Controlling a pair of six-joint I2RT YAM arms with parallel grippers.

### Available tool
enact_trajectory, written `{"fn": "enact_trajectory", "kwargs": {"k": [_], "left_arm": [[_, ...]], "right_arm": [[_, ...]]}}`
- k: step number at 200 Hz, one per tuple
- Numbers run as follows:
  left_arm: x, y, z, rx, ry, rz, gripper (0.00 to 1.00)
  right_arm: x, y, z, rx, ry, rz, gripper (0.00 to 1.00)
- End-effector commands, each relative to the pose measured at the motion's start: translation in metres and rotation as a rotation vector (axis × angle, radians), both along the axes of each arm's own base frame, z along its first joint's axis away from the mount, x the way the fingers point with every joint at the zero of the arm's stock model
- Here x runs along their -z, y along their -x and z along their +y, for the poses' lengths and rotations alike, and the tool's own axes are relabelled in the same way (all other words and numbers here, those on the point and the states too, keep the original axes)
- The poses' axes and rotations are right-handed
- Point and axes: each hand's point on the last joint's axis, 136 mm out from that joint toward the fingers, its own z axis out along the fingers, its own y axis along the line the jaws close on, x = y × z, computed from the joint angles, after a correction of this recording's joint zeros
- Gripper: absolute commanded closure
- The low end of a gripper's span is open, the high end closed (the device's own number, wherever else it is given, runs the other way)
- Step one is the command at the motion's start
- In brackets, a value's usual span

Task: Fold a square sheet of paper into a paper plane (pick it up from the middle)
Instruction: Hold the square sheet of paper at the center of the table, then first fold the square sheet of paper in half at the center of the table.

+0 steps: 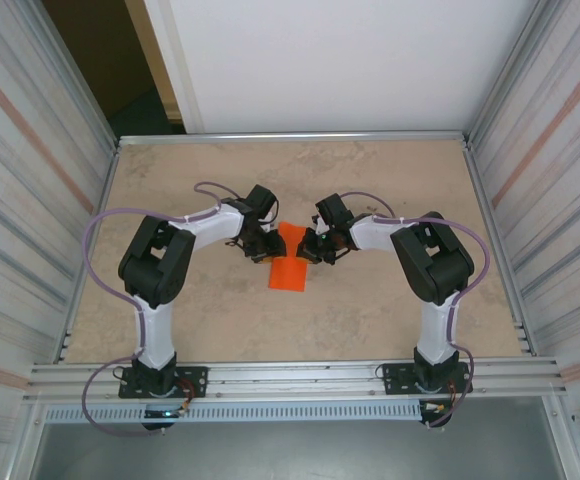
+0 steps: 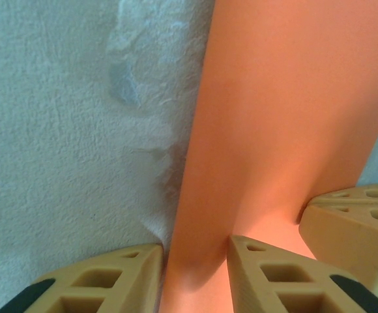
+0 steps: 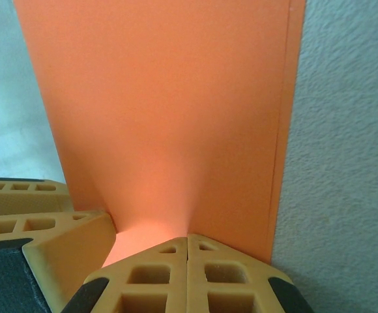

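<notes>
— What stands around the table (image 1: pixel 390 320)?
— Pale, streaked walls to its left (image 1: pixel 30 160) and right (image 1: pixel 560 130), each with faint reddish stripes.
— And behind it?
— A plain white panel (image 1: pixel 340 60). Beside that, past the table's far left corner, is a dark opening (image 1: pixel 95 55).
— The top itself?
— Beige, mottled like stone, with a thin metal edge. An aluminium rail (image 1: pixel 290 378) runs along its near side, with a grey surface (image 1: pixel 290 450) below. The light is soft and even.
</notes>
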Motion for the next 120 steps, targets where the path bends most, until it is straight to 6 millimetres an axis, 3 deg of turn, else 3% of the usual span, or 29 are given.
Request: {"fn": "enact_trajectory", "kwargs": {"k": [1,27,47,63,84,100,120], "left_arm": [[0.059,0.036,0.031,0.02,-0.175,0.135,0.62],[-0.003,0.003,0.019,0.023,-0.081,-0.012,0.56],[-0.052,-0.022,0.023,-0.018,-0.002,-0.124,0.51],[-0.079,-0.035,0.028,-0.053,0.076,-0.18,0.5],[-0.1,-0.04,0.022,-0.049,0.198,-0.21,0.51],[-0.112,-0.037,0.004,0.008,0.3,-0.215,0.55],[-0.112,-0.03,-0.018,0.051,0.385,-0.188,0.63]], "right_arm": [[0.038,0.019,-0.023,-0.022,0.109,0.097,1.0],[0.055,0.029,-0.038,-0.036,0.144,0.148,1.0],[0.06,0.03,-0.046,-0.054,0.17,0.151,1.0],[0.065,0.033,-0.051,-0.068,0.19,0.162,1.0],[0.07,0.035,-0.056,-0.082,0.206,0.171,1.0],[0.074,0.039,-0.059,-0.092,0.217,0.182,1.0],[0.077,0.041,-0.061,-0.102,0.221,0.192,1.0]]}}
